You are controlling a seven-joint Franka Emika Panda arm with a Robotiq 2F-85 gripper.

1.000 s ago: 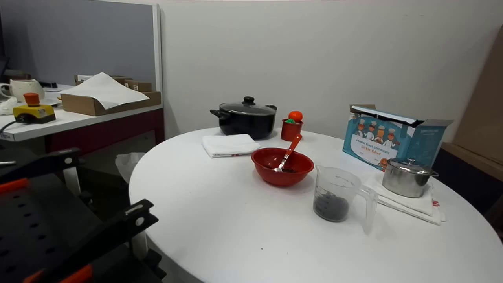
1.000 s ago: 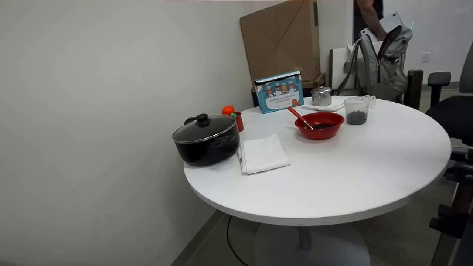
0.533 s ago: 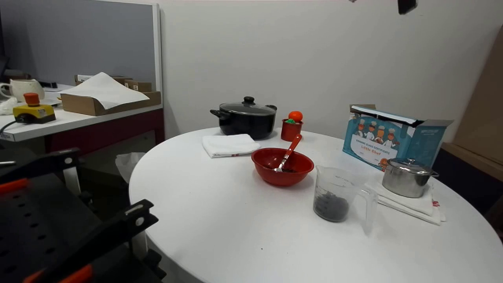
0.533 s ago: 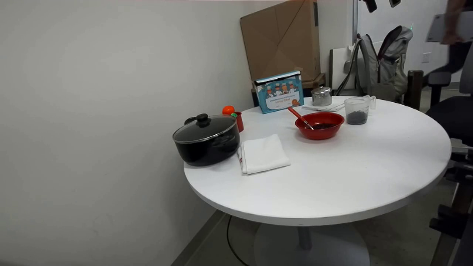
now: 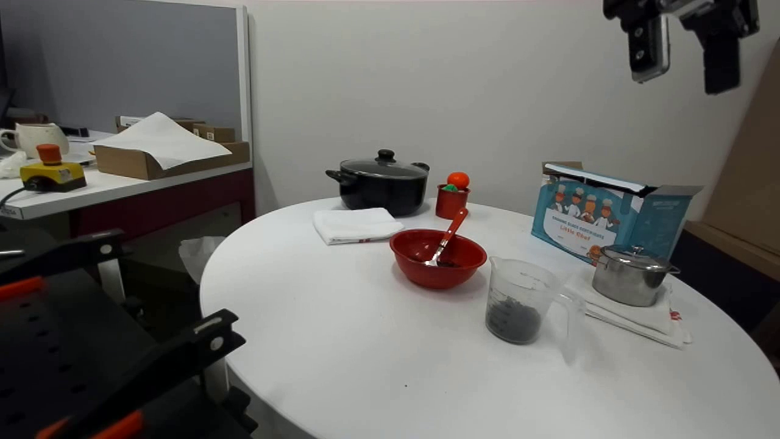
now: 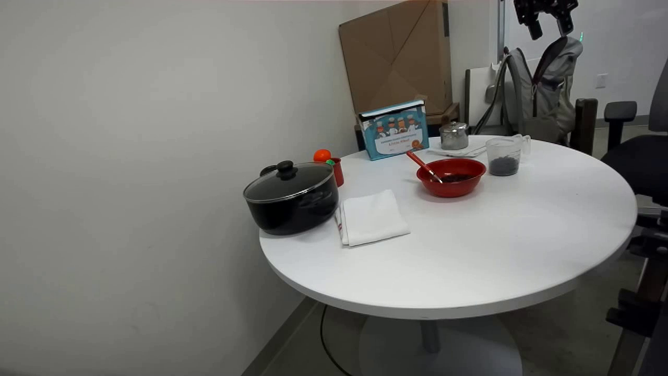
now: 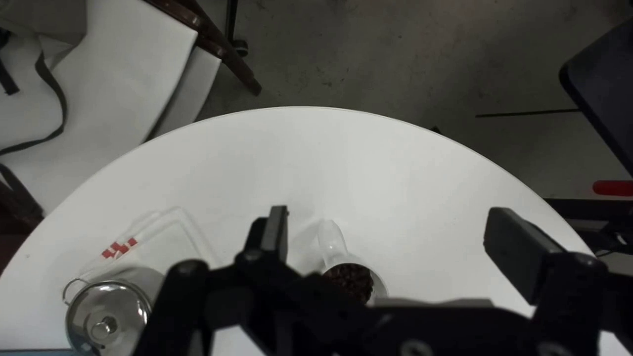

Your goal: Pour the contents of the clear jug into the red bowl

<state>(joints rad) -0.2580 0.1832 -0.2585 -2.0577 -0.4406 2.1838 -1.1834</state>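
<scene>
End effector (image 7: 393,240) spread wide, clear jug (image 7: 340,255) of dark pieces (image 7: 351,280) on white table (image 7: 395,183), metal pot (image 7: 111,311) on cloth (image 7: 165,242)

I see the clear jug (image 5: 519,289) standing upright, its handle (image 5: 574,323) to the right, dark bits (image 5: 514,321) in its lower part. Just left sits the red bowl (image 5: 435,275), glossy and shallow, dark bits inside too.

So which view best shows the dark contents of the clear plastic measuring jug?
The wrist view: looking into the clear plastic jug, it shows the dark brown contents as separate pieces, partly hidden by the black jaws. Both exterior views show these only as a dark mass low behind the jug's clear wall.
</scene>
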